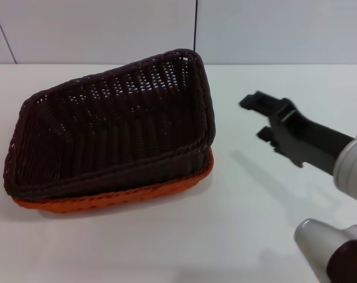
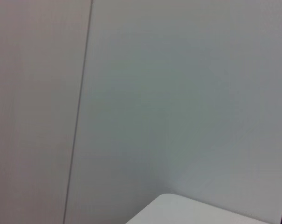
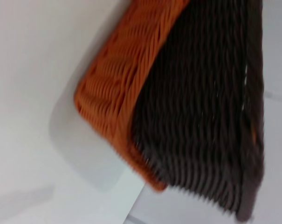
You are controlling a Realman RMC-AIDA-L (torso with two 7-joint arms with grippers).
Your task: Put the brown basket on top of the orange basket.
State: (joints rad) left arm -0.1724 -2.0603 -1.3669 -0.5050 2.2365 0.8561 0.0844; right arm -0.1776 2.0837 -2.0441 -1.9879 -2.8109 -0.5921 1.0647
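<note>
The brown basket point(image 1: 113, 124) sits nested in the orange basket point(image 1: 125, 193) on the white table, left of centre in the head view. It rests tilted, its far right corner raised. Only the orange basket's rim and lower edge show beneath it. My right gripper point(image 1: 256, 117) is open and empty, hovering to the right of the baskets and apart from them. The right wrist view shows the orange basket point(image 3: 117, 84) with the brown basket point(image 3: 201, 102) on it. My left gripper is out of view.
The white table point(image 1: 225, 236) spreads to the right and front of the baskets. A pale wall point(image 1: 107, 29) stands behind it. The left wrist view shows only wall and a table corner point(image 2: 187, 212).
</note>
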